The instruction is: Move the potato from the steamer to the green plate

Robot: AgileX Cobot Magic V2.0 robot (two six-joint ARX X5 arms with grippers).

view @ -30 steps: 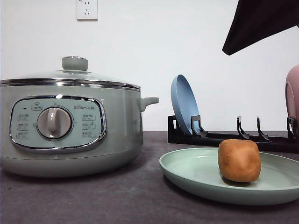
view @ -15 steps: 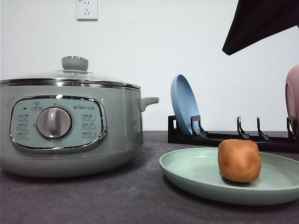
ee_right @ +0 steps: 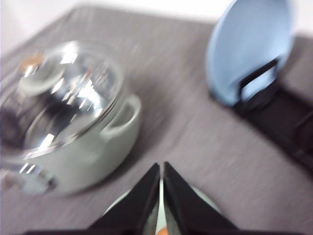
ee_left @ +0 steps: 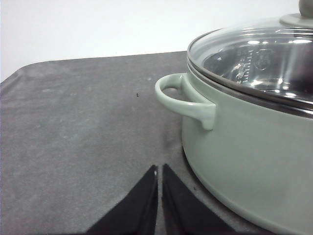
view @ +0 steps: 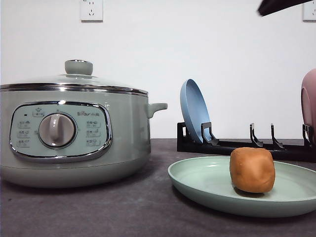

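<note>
The orange-brown potato (view: 252,169) rests on the pale green plate (view: 197,180) at the front right, with nothing touching it. At the left stands the sage-green steamer (view: 74,133) with its glass lid (view: 79,79) on. My left gripper (ee_left: 160,167) is shut and empty, low over the grey mat beside the steamer (ee_left: 254,132) and its side handle (ee_left: 183,98). My right gripper (ee_right: 162,165) is shut and empty, high above the table. Its blurred view shows the steamer (ee_right: 68,122), the green plate's rim (ee_right: 120,205) and a sliver of potato (ee_right: 163,231) below the fingers.
A black dish rack (view: 237,145) stands behind the green plate with a blue plate (view: 194,109) upright in it. A pink plate (view: 309,103) is at the right edge. A dark part of the right arm (view: 279,5) shows at the top right.
The dark right arm at the top right of the front view has risen, so that just a sliver shows. The potato, plate and steamer have not moved.
</note>
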